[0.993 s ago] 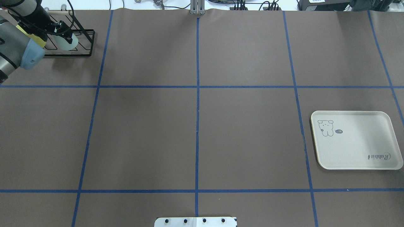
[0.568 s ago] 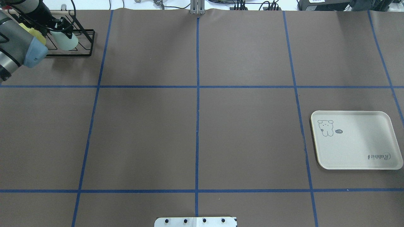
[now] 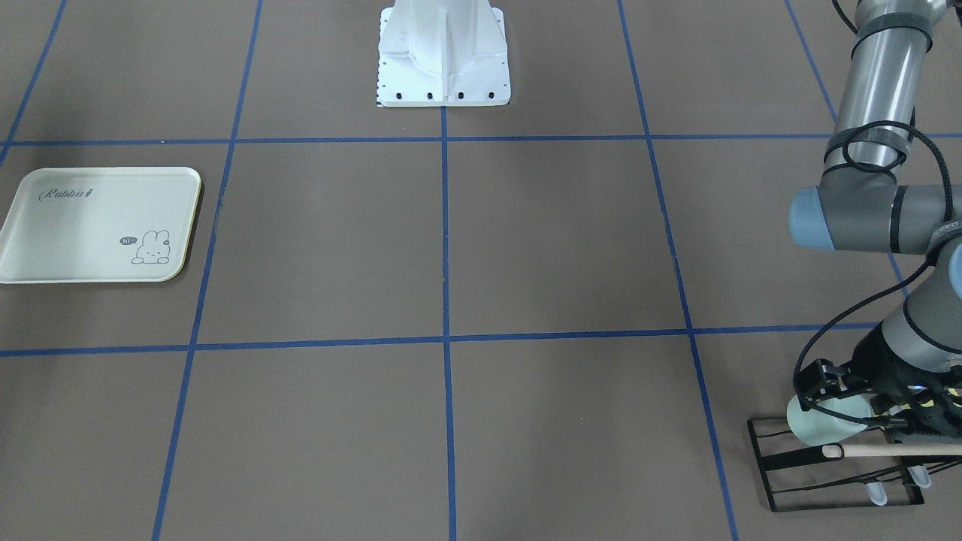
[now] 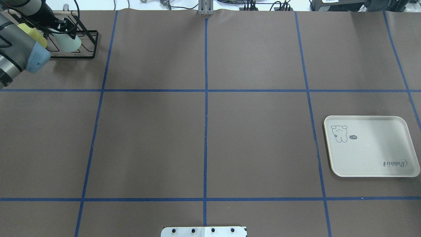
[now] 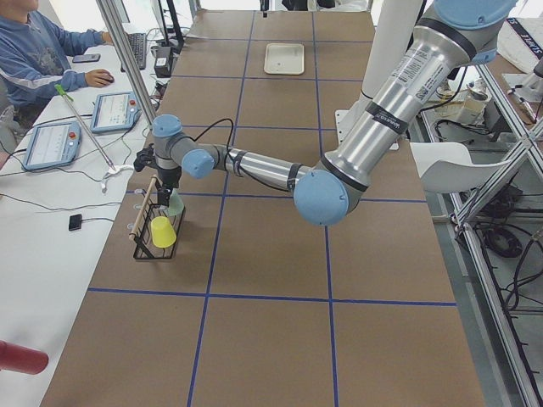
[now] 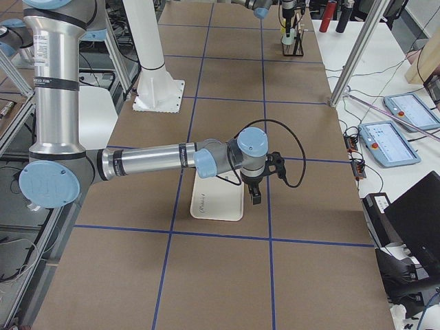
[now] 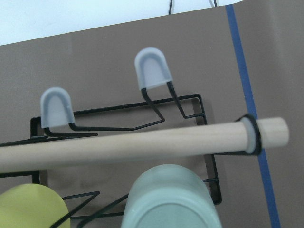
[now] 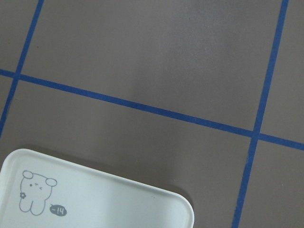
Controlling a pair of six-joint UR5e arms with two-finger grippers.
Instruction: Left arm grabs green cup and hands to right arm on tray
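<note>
The green cup (image 4: 67, 42) lies tilted on a black wire rack (image 4: 88, 46) at the far left corner of the table. It also shows in the front view (image 3: 819, 424) and at the bottom of the left wrist view (image 7: 166, 199). My left gripper (image 4: 64, 28) hovers right at the cup's closed end and looks open; I see no firm hold on the cup. The tray (image 4: 371, 148) lies bare at the right side. My right gripper (image 6: 256, 196) hangs high over the tray's edge, and I cannot tell whether it is open or shut.
A yellow-green cup (image 4: 33, 32) sits on the same rack beside the green one. A wooden dowel (image 7: 142, 145) runs along the rack's top. The robot's white base (image 3: 443, 52) stands at the near edge. An operator (image 5: 34, 51) sits at the side bench.
My left gripper has shifted a little toward the far edge, so more of the green cup shows. The cup has stayed on the rack.
</note>
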